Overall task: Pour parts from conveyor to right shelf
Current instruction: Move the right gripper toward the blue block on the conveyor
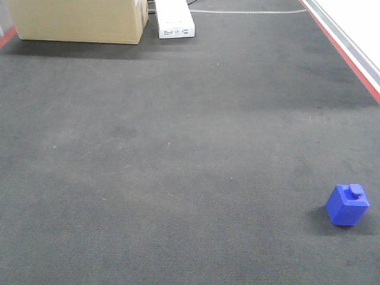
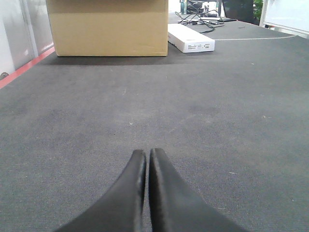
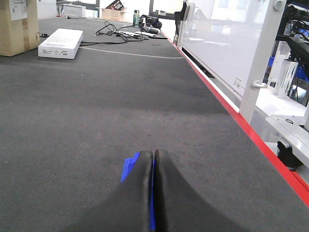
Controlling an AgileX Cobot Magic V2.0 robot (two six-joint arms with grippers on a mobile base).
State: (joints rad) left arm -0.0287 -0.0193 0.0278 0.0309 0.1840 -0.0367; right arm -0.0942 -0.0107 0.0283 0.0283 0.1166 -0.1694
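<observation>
A small bright-blue block [image 1: 347, 205] with a square stud on top sits on the dark-grey conveyor belt [image 1: 178, 148] at the near right. In the right wrist view my right gripper [image 3: 153, 152] is shut. The block [image 3: 129, 168] lies on the belt under and just beyond its fingers, showing at their left side and through the slit. My left gripper [image 2: 147, 152] is shut and empty, low over bare belt. Neither gripper shows in the front view. The steel shelf with blue bins is out of view.
A cardboard box [image 1: 77, 21] and a flat white box [image 1: 175, 21] stand at the belt's far end. The red edge rail [image 1: 350, 59] runs along the right side. Beyond it a white frame post [image 3: 260, 58] stands. Cables lie at the far end.
</observation>
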